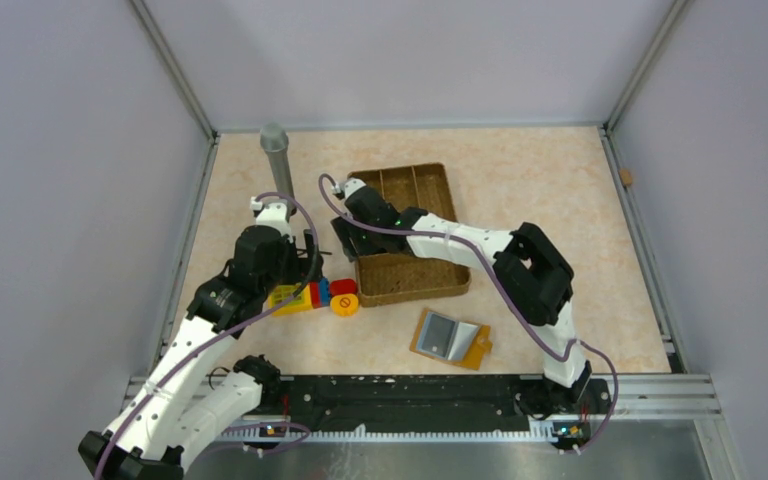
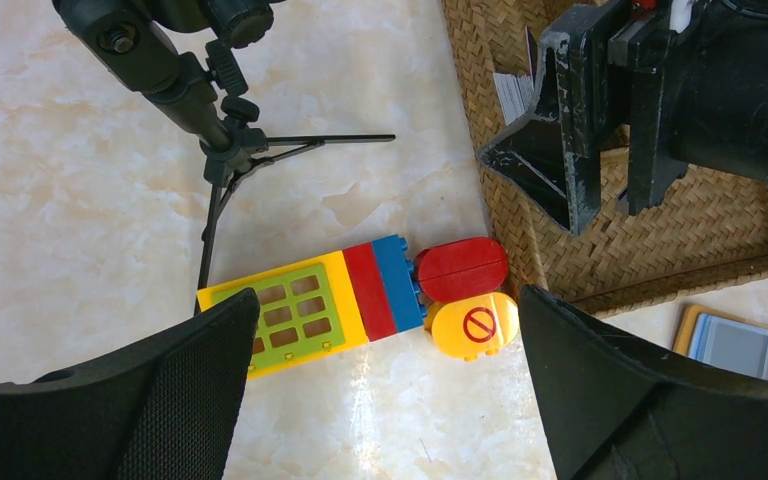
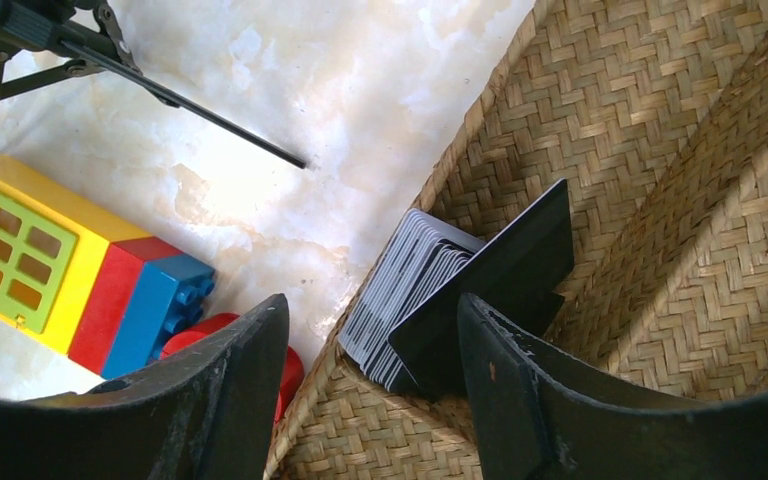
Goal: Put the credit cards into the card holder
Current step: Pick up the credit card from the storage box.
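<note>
Arms: 2
Left gripper (image 2: 388, 300): jaws spread wide, nothing between them, above the toy blocks (image 2: 300, 310)
Right gripper (image 3: 372, 300): jaws apart, straddling the tray's left wall and the cards, no grip
Card holder (image 1: 450, 338): 1, lying open on the desk (image 1: 550, 180) just in front of the woven tray (image 1: 410, 190). Tan-orange outside, light blue lining, grey panel on left half, small tab on right
Credit cards (image 3: 410, 280): 1 stack, count unclear, on edge against the tray's left wall, black card (image 3: 505, 255) in front
Markings: red barred circle on yellow rounded block (image 2: 475, 325); card print too small to read
</note>
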